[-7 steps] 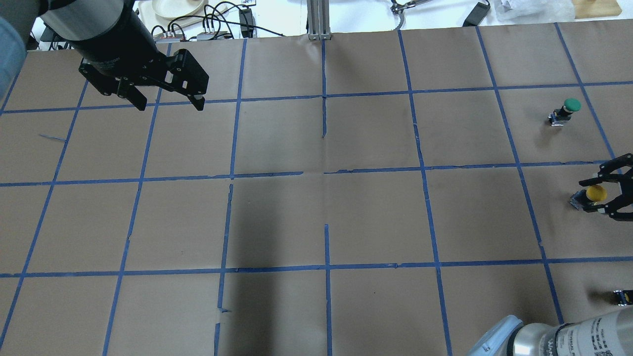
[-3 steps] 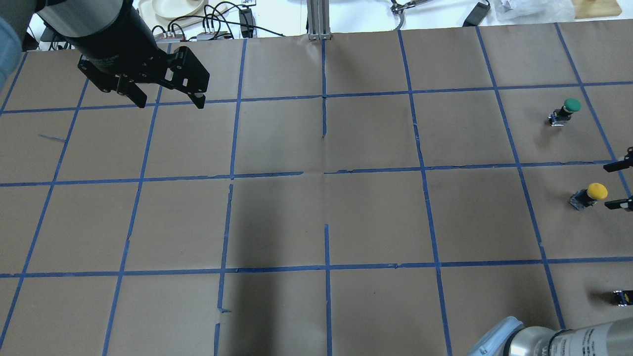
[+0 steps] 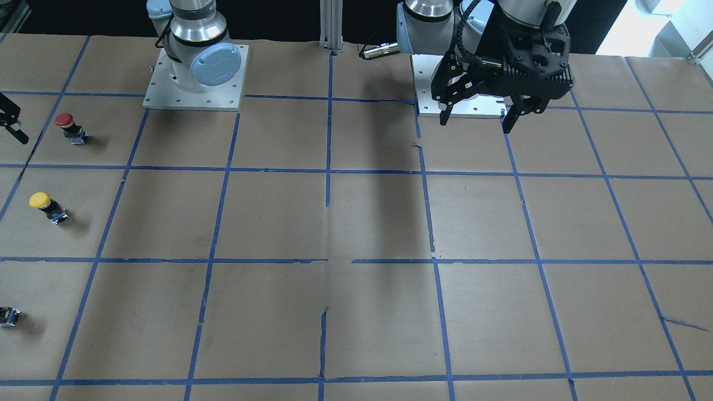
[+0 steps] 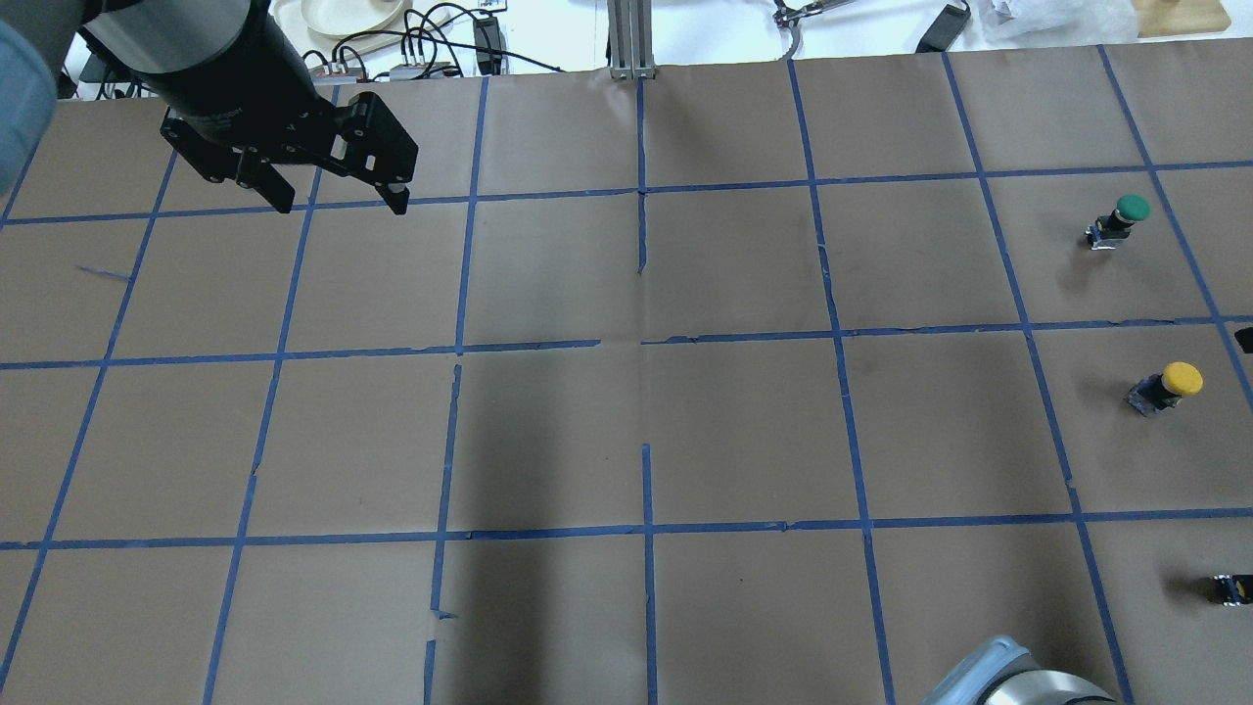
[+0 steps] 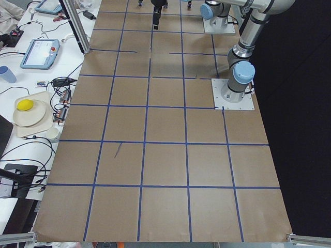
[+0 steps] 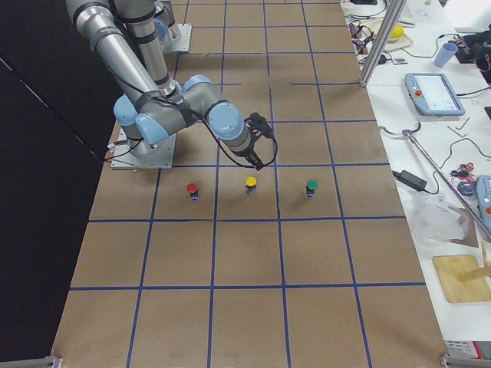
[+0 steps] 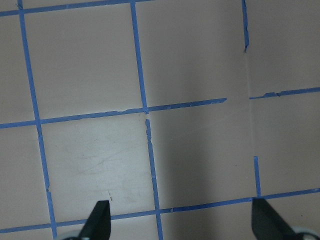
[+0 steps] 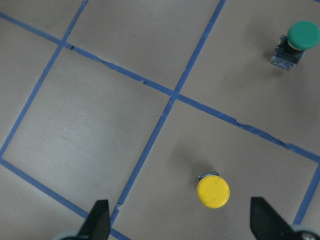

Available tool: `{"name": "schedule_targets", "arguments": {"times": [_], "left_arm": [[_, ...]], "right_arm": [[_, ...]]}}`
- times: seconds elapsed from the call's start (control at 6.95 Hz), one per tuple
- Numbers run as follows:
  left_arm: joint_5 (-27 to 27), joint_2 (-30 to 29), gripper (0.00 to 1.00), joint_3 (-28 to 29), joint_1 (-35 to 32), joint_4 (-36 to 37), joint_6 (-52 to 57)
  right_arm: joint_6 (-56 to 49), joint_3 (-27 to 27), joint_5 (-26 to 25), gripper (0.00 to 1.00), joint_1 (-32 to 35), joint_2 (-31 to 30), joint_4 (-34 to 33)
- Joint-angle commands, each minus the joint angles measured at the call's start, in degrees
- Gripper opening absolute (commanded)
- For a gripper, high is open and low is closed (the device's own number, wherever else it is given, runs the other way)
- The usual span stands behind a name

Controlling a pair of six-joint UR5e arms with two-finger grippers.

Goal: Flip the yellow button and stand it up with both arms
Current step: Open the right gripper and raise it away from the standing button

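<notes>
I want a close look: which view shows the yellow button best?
Right wrist-mounted: the yellow button is largest there, cap seen from above. Overhead exterior and front-facing show cap and base, small; exterior right shows it tiny.

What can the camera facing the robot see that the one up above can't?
Only the front-facing view shows the red button's cap and the arms' base plates. Only the overhead view shows the green button's cap and a cream dish beyond the table. Both show the yellow button standing cap up and the open left gripper.
</notes>
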Motion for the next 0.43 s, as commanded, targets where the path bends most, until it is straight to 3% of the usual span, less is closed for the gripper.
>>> {"name": "schedule_targets", "arguments": {"times": [0.0,0.29], "left_arm": [[0.0,0.3,1.0,0.1,0.0,0.1,-0.2],[-0.1,0.1,1.0,0.1,0.0,0.2,-0.2]], "right_arm": [[28.4,-1.2,-5.1,1.0,4.8,-1.8,0.0],[52.2,-4.8,-12.8,1.0,15.6,-1.6,1.8]]}}
